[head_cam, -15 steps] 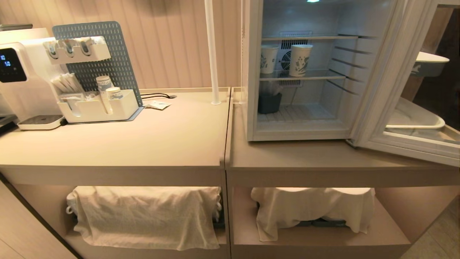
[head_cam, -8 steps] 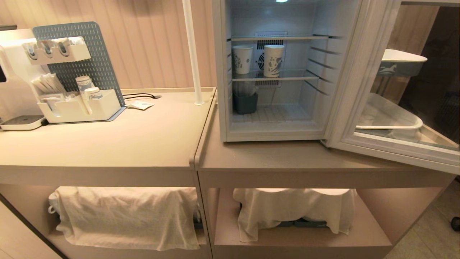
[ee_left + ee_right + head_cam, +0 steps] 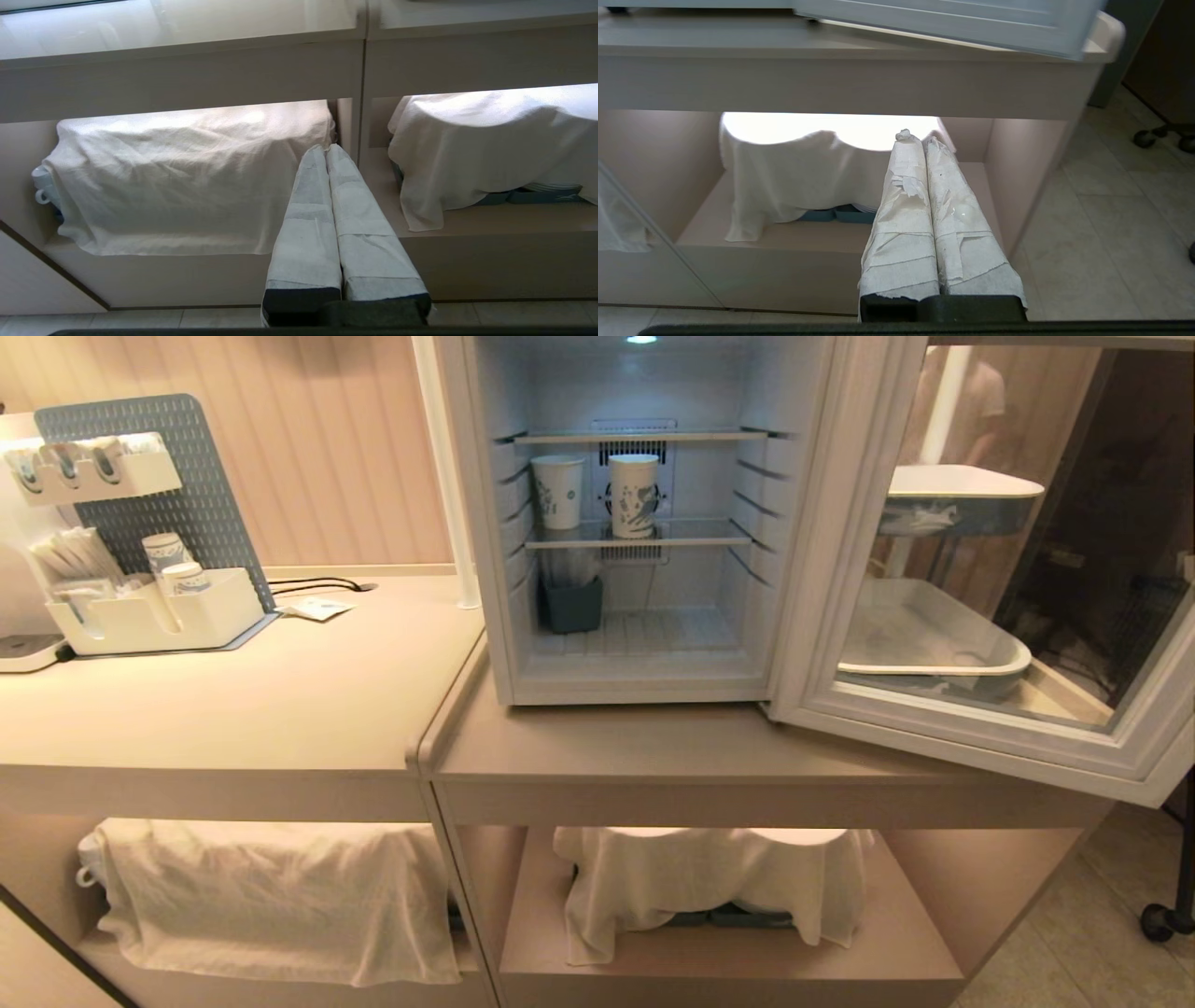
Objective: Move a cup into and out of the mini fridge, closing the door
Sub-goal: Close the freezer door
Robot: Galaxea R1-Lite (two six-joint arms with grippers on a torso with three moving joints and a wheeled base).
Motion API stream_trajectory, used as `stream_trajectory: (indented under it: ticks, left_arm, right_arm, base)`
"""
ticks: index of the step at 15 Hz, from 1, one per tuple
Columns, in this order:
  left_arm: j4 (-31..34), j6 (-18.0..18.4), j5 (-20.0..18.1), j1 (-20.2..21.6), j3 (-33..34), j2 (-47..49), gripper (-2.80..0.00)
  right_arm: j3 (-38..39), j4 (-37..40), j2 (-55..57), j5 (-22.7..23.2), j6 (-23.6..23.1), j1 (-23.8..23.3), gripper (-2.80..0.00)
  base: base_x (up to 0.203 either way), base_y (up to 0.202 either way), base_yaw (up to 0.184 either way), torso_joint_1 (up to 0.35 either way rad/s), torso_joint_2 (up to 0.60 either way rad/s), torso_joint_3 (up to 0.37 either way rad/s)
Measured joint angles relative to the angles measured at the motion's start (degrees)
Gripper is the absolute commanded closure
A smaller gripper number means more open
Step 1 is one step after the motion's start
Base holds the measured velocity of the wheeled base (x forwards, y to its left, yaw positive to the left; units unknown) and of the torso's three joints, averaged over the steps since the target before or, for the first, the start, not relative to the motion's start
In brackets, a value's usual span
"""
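Left gripper (image 3: 327, 151) pressed closed, empty, low before cloth-covered shelf (image 3: 187, 182). Up on the counter: mini fridge (image 3: 485, 523), door (image 3: 990, 728) swung wide, two cups on middle shelf. Right gripper (image 3: 923, 140) likewise closed, empty, below door.

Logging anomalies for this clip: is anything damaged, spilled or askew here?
The paper wrap on the right gripper is torn and frayed along its fingers. Otherwise only the door hangs wide open; the two cups stand upright on their shelf.

Matt bench, glossy fridge, soft cloth

The bench (image 3: 280, 709) looks matt and smooth; the mini fridge (image 3: 485, 523) glossy white plastic with a glass door (image 3: 980, 569); each paper-wrapped tool (image 3: 327, 151) looks rough beside wrinkled cloths (image 3: 271, 887).
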Motion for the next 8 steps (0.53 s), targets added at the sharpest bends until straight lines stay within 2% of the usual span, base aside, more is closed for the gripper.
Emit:
stream_trajectory:
  ticks: [8]
  left_arm:
    - [0.00,0.30,0.02,-0.06,0.05,0.00,0.00]
  right_arm:
    - [0.00,-0.14,0.02,-0.11,0.50,0.00,0.00]
  base:
    - [0.000,-0.190,0.000,0.001,0.00,0.003]
